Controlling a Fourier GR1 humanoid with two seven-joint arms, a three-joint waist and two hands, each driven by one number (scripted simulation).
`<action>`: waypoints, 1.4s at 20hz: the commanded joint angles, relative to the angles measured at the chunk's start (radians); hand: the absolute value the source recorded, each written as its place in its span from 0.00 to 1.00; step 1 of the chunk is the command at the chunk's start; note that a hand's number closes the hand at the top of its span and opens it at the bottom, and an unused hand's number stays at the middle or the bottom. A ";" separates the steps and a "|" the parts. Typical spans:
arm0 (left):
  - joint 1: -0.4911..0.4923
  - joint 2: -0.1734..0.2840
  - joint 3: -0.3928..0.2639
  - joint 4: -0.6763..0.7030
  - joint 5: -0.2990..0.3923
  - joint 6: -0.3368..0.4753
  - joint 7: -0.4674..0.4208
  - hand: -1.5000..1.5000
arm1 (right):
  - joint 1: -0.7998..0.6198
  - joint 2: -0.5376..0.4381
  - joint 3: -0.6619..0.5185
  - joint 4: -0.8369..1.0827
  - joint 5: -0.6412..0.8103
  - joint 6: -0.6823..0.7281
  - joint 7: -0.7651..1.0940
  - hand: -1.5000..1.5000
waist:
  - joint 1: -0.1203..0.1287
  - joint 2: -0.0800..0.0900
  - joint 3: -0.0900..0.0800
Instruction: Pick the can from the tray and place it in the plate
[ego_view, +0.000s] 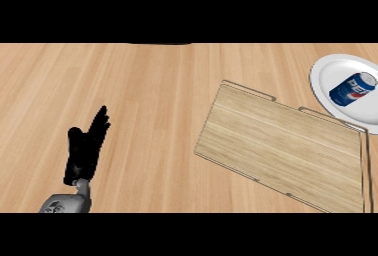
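Observation:
A blue Pepsi can (352, 89) lies on its side on the white plate (332, 72) at the far right of the counter. The wooden tray (284, 147) sits to the left of and below the plate, with nothing on it. My left hand (86, 147) shows at the lower left, fingers straight and pointing up, well away from the tray and the can. My right hand is out of the picture.
The wooden counter (133, 80) stretches broadly between my left hand and the tray. The tray's right edge runs close to the picture's right side, and the plate is cut off by that side.

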 joint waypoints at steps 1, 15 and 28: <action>0.019 0.004 0.002 -0.039 0.017 -0.016 0.024 0.50 | 0.012 0.030 0.006 -0.002 -0.009 -0.011 -0.036 0.00 | 0.009 0.000 0.000; 0.033 -0.010 0.000 -0.010 0.000 -0.008 -0.018 0.50 | 0.059 0.022 0.047 0.014 0.012 -0.139 -0.001 0.00 | 0.007 0.001 0.000; 0.016 -0.018 0.011 0.027 0.002 -0.012 -0.043 0.50 | 0.143 -0.015 0.042 0.019 -0.006 -0.170 -0.043 0.00 | 0.001 0.002 0.001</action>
